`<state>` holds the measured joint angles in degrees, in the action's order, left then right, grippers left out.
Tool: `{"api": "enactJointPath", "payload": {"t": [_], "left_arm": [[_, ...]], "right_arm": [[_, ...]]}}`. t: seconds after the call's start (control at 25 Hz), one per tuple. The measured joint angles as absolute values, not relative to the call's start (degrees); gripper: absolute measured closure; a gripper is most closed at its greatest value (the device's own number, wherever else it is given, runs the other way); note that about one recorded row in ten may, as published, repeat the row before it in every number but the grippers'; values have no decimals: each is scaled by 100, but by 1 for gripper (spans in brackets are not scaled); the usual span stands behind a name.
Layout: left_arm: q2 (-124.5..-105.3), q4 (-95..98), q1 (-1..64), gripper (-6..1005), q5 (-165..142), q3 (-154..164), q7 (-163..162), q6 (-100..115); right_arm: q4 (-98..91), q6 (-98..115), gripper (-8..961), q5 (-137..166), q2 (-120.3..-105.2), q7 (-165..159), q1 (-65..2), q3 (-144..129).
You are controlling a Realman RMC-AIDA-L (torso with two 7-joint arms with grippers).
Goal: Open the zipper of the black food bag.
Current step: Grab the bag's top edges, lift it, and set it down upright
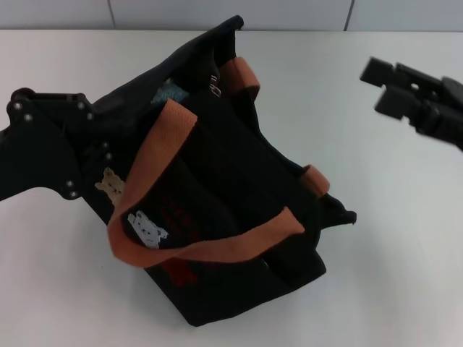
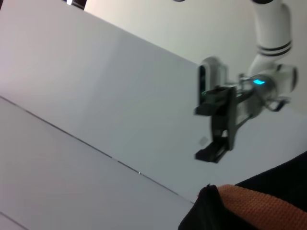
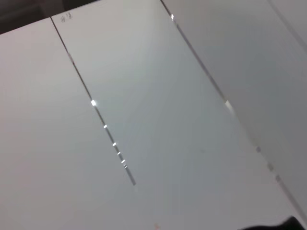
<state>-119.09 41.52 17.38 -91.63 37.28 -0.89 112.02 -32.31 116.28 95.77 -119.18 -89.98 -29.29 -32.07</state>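
The black food bag [image 1: 231, 181] lies tilted on the white table, its two orange-brown handles [image 1: 155, 155] draped over it and bear patches on the side facing me. A small silver pull [image 1: 215, 88] glints near the far end of the zipper line between the handles. Beside it the fabric gapes and something teal [image 1: 170, 92] shows. My left gripper [image 1: 98, 137] is pressed against the bag's left end, fingers hidden by the black fabric. My right gripper [image 1: 377, 88] hovers open at the far right, apart from the bag; the left wrist view also shows the right gripper [image 2: 206, 132] open.
The white table [image 1: 391, 238] stretches bare to the right of the bag and in front of it. A wall with seams runs along the table's far edge [image 1: 304, 29]. In the left wrist view a corner of the bag [image 2: 288, 179] with an orange handle [image 2: 254, 208] fills the lower part.
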Motion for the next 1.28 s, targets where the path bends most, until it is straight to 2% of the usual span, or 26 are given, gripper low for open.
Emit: {"api": "enactJointPath", "payload": {"t": [0.08, 0.32, 1.0, 1.28], "left_arm": [[-11912, 4155, 1739, 864, -9154, 3768, -8, 11234], [-11916, 4160, 1633, 864, -8816, 4360, 294, 11256], [-11918, 4104, 1614, 866, -8722, 4697, 554, 11231], [-11918, 4104, 1604, 867, -8546, 4759, 554, 11231]], "right_arm": [[-3440, 11581, 169, 9602, -11926, -9518, -3126, -3257], [-3922, 11239, 288, 9647, -11924, -10650, -3436, -4057], [-4050, 10237, 287, 9521, -11951, -11415, -3747, -5576], [-4139, 10323, 288, 9521, -11934, -11415, -3467, -5682]]}}
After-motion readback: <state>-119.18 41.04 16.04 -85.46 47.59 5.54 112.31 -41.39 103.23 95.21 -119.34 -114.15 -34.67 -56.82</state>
